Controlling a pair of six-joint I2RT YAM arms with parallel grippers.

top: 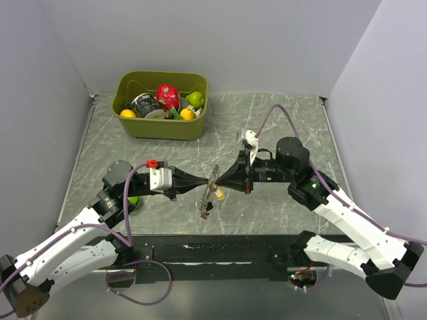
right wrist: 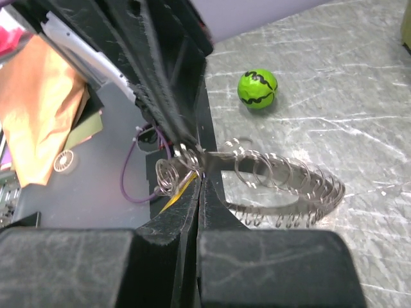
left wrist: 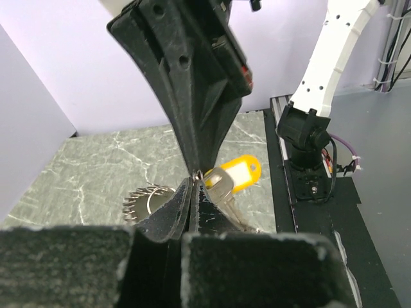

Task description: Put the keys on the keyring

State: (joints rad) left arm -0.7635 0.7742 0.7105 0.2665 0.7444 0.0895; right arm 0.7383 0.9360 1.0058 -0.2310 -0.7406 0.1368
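Both grippers meet tip to tip above the middle of the table. My right gripper (right wrist: 200, 172) is shut on the keyring (right wrist: 289, 186), a grey band strung with many small wire loops, which curves off to its right. The keyring also shows in the left wrist view (left wrist: 144, 202). My left gripper (left wrist: 194, 176) is shut on a small split ring at the same spot. A silver key (left wrist: 226, 192) with a yellow tag (left wrist: 237, 174) hangs beside it. In the top view the yellow tag (top: 219, 195) dangles below the two tips, and a dark piece (top: 205, 210) hangs lowest.
A green bin (top: 160, 127) of toy fruit stands at the back left. A green ball (right wrist: 257, 88) lies on the table by the left arm, also half hidden in the top view (top: 133, 200). A black strip (top: 213, 253) runs along the near edge.
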